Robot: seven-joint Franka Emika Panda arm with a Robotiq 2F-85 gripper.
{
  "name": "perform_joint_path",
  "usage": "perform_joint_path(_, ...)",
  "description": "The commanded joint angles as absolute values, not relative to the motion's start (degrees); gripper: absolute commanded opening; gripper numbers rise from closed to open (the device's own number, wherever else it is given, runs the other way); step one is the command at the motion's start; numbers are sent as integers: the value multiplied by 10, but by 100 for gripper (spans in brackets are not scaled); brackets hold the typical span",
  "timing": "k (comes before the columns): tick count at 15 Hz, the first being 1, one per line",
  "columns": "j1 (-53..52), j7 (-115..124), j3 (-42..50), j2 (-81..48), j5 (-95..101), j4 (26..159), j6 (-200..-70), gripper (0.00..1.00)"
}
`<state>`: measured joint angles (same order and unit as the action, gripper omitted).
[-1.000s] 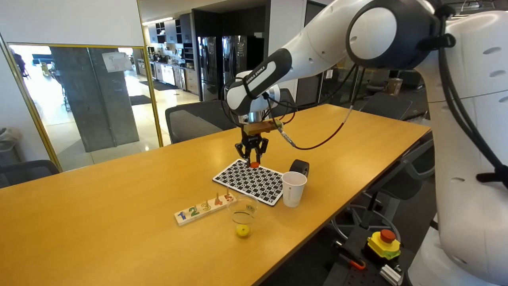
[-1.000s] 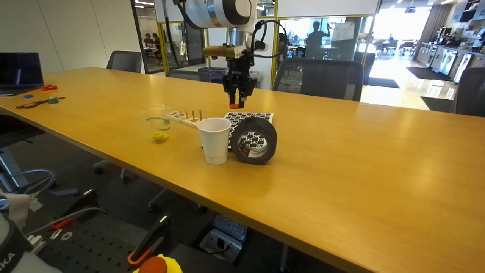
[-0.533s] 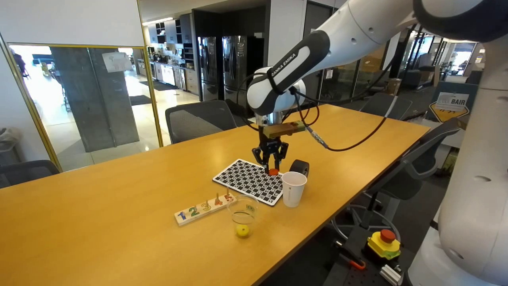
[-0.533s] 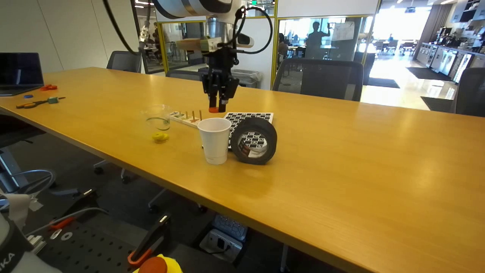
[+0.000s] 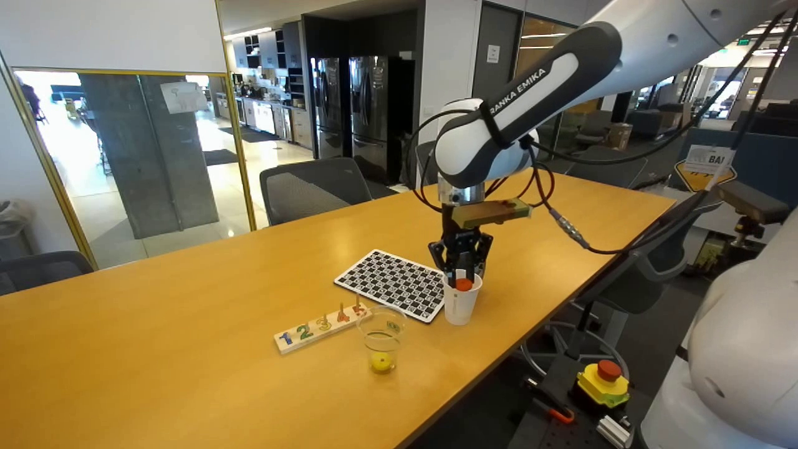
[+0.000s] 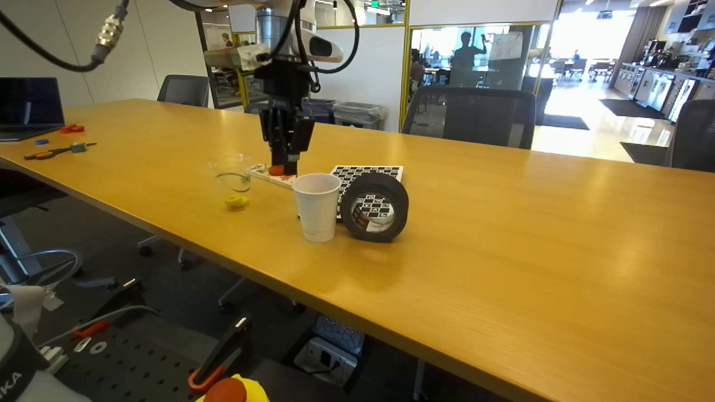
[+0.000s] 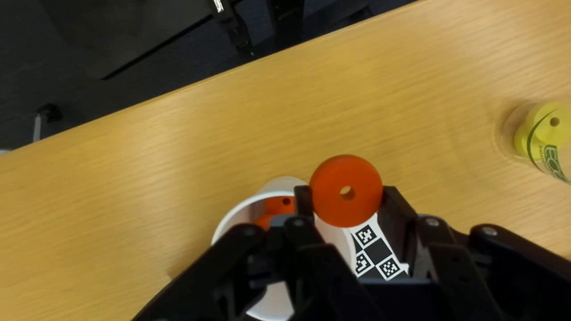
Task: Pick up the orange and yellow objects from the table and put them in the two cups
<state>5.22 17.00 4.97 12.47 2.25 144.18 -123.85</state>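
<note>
Orange disc (image 7: 329, 189), pierced at its centre, is gripped between the fingertips of the end effector (image 7: 344, 199), held above the desk (image 5: 187, 380). In an exterior view it is seen to one side of the white cup (image 6: 317, 215); in the wrist view that cup's rim is partly covered by it. Contact with the rim cannot be told. More orange pieces (image 7: 277, 205) are seen inside the white cup. Yellow pieces (image 7: 545, 129) are contained in the clear cup (image 5: 381, 330), stood near the numbered strip (image 5: 315, 333). Black tape roll (image 6: 396, 201) is set on edge just beside the white cup.
</note>
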Motion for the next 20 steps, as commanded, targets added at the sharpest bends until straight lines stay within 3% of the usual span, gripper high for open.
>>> perform_joint_path(1,69,232,29,173,53,1486,-1296,20)
perform_joint_path(8,95,376,-7,143,132,1482,-1344,20)
perform_joint_path(18,110,445,9,100,159,1468,-1363,21)
perform_joint_path(19,110,448,10,97,159,1467,-1364,67)
perform_joint_path(20,110,453,11,96,159,1466,-1367,69)
